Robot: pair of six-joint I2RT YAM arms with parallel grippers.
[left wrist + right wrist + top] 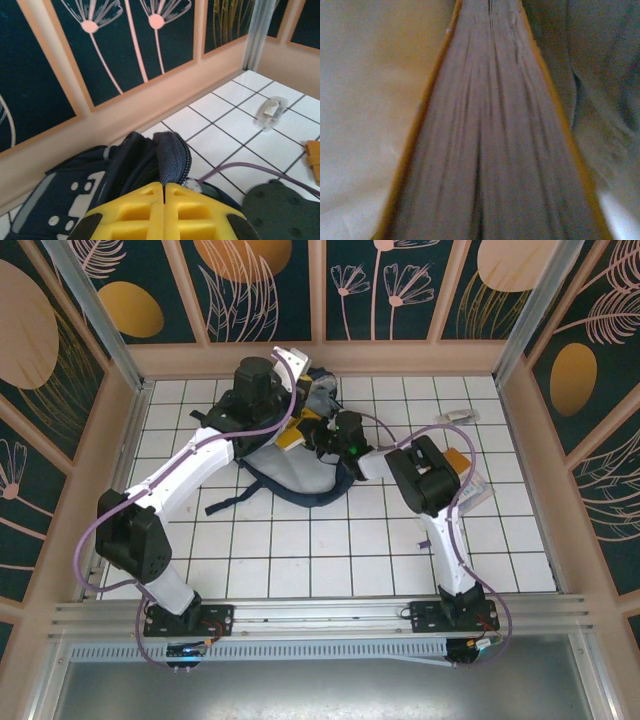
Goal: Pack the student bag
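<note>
The navy student bag [295, 480] lies at the back middle of the tiled table, its mouth facing the front. My left gripper [308, 388] reaches over it; in the left wrist view its yellow fingers [164, 192] are shut on the bag's zippered rim [172, 155] and hold it raised. My right gripper [320, 435] comes in from the right with a yellow-covered book [291, 440] at the bag's opening. The right wrist view looks along the book's page edge [490, 150] between pale lining on the left and darker fabric on the right. The right fingers are hidden.
An orange-yellow book [460, 460] and white papers [472, 487] lie right of the bag. A small clear packet [458, 416] [270, 111] sits near the back right corner. Dark floral walls with beige frames enclose the table. A dark strap [235, 498] trails to the bag's left.
</note>
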